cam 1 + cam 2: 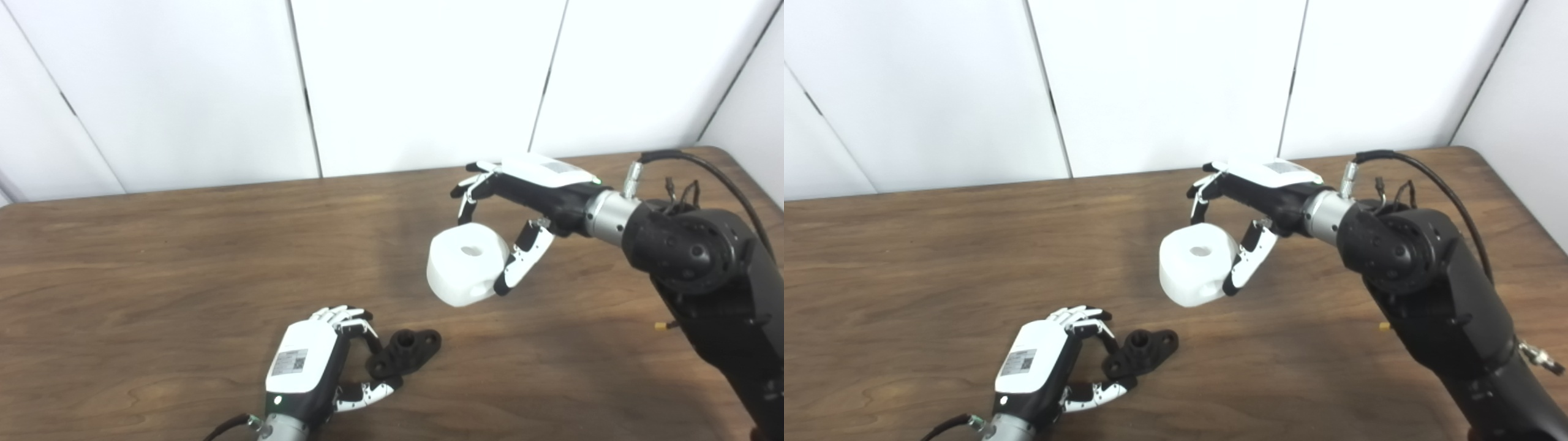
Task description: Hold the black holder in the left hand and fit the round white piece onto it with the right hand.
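Right hand (514, 214) grips round white piece (467, 263) aloft, ready for fitting; left hand (318, 361) pinches black holder (404, 352) on table (153, 275), steadying it

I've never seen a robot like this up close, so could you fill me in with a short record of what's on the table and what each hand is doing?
Surface: brown wooden table
Left hand: low at the near edge, fingers around one end of the black holder, which looks to lie on the table
Right hand: raised, gripping the round white piece
White piece: held above the table, apart from the holder, hole in its top face
Fitted: not yet
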Motion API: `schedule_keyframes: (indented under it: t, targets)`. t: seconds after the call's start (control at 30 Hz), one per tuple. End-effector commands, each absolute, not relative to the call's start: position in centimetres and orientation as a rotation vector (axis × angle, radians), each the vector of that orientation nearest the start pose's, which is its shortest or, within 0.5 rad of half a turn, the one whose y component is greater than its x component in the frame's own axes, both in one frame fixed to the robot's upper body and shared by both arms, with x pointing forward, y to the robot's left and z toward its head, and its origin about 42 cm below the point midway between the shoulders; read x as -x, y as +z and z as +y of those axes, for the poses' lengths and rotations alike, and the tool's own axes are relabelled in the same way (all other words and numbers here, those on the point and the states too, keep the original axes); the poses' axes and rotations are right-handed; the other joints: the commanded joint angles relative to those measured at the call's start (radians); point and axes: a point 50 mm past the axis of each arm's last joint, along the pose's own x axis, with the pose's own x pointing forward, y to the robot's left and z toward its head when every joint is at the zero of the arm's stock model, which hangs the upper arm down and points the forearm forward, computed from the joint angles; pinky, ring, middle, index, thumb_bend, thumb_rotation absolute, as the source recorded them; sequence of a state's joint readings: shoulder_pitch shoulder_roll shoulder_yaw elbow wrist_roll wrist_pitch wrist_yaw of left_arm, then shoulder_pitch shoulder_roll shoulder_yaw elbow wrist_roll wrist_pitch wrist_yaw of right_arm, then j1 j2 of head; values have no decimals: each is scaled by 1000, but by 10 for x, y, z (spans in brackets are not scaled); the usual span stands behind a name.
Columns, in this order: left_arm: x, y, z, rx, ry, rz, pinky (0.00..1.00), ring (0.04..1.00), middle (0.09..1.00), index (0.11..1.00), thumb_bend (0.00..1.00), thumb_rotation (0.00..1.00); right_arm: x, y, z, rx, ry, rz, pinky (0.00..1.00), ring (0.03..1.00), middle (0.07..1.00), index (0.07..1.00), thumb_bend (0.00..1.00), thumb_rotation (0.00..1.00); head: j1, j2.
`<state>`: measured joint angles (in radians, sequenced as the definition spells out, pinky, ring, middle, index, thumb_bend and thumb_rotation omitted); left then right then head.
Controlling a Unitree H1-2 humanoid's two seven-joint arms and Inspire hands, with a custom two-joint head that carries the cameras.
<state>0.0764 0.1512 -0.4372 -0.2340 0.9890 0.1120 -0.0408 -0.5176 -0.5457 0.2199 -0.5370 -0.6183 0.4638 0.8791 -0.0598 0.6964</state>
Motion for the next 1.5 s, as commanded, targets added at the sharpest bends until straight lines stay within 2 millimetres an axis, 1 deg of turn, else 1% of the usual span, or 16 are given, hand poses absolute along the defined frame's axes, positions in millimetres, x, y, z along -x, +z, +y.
schedule_keyframes:
  t: [0.0,0.33,0.47,0.6,0.77,0.97,1.4,1.47]
  targets:
    - [-229,101,140,-1118,-391,-112,853,841,782,489,519,49,-334,355,-229,1244,542,-246,999,998,863,482,525,139,2,6]
    - [-230,104,138,-1124,-392,-110,856,839,783,489,519,49,-333,349,-215,1217,585,-245,997,1000,874,482,525,138,13,26]
    - [-230,105,137,-1125,-393,-111,856,838,783,489,519,49,-332,346,-209,1208,597,-257,970,997,863,482,525,138,15,32]
    - [-231,106,136,-1120,-392,-109,859,839,782,489,519,49,-331,343,-202,1203,614,-258,964,993,862,482,525,138,16,39]
    - [-231,106,136,-1120,-390,-111,857,838,781,489,519,49,-330,338,-196,1199,634,-260,976,989,859,482,526,140,17,43]
    - [-231,108,134,-1124,-391,-111,857,837,780,489,519,49,-330,331,-192,1179,651,-250,999,1000,859,482,525,140,18,47]
    - [-231,110,132,-1118,-392,-107,859,843,785,488,519,50,-328,322,-185,1156,681,-244,999,994,845,482,525,139,27,55]
    - [-231,110,132,-1118,-391,-110,856,843,784,489,519,50,-328,320,-185,1154,681,-236,997,996,855,482,525,139,28,56]
